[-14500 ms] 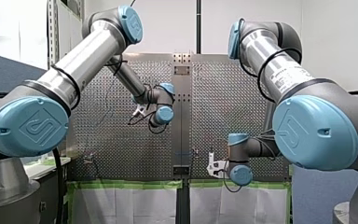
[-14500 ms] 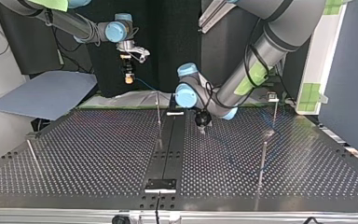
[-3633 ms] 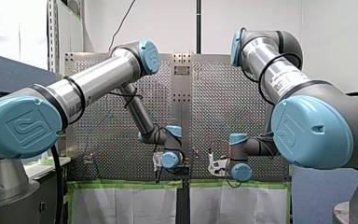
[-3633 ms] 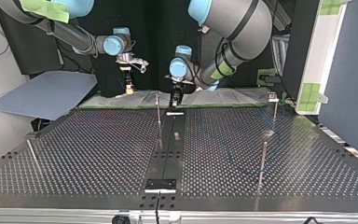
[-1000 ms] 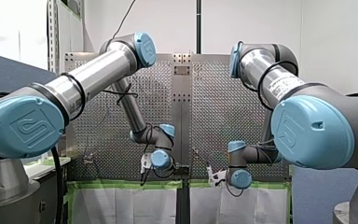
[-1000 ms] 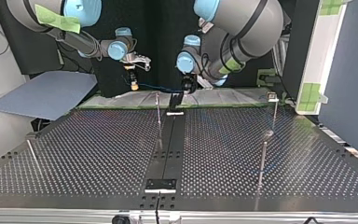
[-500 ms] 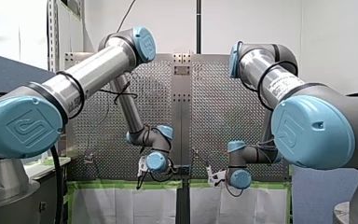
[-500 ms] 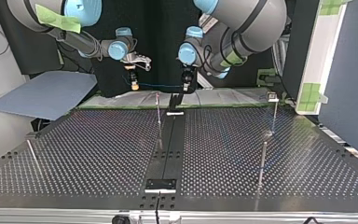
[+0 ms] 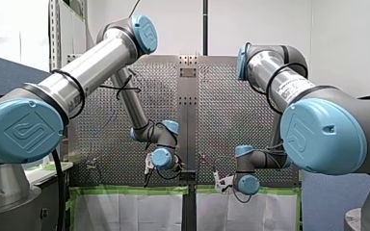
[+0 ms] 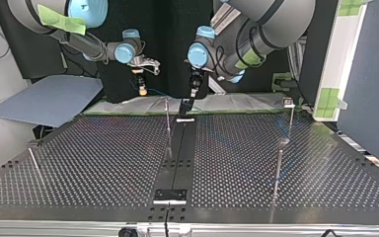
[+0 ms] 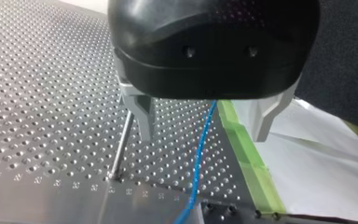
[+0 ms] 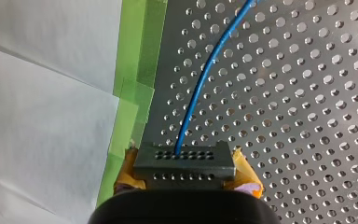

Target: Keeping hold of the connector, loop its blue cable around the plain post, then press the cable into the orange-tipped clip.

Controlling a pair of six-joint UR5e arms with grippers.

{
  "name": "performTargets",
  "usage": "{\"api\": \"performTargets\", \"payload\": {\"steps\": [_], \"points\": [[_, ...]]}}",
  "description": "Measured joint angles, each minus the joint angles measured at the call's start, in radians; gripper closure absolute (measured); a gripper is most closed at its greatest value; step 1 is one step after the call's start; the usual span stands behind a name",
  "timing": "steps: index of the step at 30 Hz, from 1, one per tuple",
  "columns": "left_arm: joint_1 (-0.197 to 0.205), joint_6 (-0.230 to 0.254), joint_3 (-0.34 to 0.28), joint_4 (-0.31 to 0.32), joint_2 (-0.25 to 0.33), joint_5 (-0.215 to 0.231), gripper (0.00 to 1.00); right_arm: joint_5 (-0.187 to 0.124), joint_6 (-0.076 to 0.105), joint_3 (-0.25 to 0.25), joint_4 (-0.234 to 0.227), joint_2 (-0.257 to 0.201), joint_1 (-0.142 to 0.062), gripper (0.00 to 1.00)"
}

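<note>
A robotics lab: my left arm (image 9: 89, 70) and my right arm (image 9: 279, 79), industrial grey and blue, flank a perforated metal desk (image 10: 103, 163), with green tape (image 9: 130, 190) and white sheets (image 9: 125, 211) edging it.

blue cable (image 12: 200, 84): cut off at edge | connector (image 12: 184, 161): lower half hidden

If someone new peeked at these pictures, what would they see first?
Probably the two big silver arms with sky-blue caps, my left arm at the front view's left and my right arm at its right. Next, the bright blue cable running out of the grey connector clamped in my right end effector, and passing through my open left end effector.
</note>
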Motion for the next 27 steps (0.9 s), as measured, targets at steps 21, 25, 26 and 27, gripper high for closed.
{"api": "performTargets", "payload": {"steps": [21, 25, 26, 27], "points": [[-0.062, 0.013, 0.018, 0.077, 0.012, 0.086, 0.0, -0.002, 0.003, -0.007, -0.004, 0.0, 0.003, 1.0], [-0.073, 0.011, 0.021, 0.074, 0.012, 0.088, 0.0, -0.003, 0.002, -0.009, -0.003, 0.0, 0.005, 1.0], [-0.076, 0.009, 0.021, 0.072, 0.012, 0.088, 0.0, -0.002, 0.002, -0.009, -0.002, 0.0, 0.005, 1.0], [-0.079, 0.009, 0.021, 0.07, 0.012, 0.088, 0.0, -0.002, 0.001, -0.011, -0.001, 0.0, 0.006, 1.0]]}}
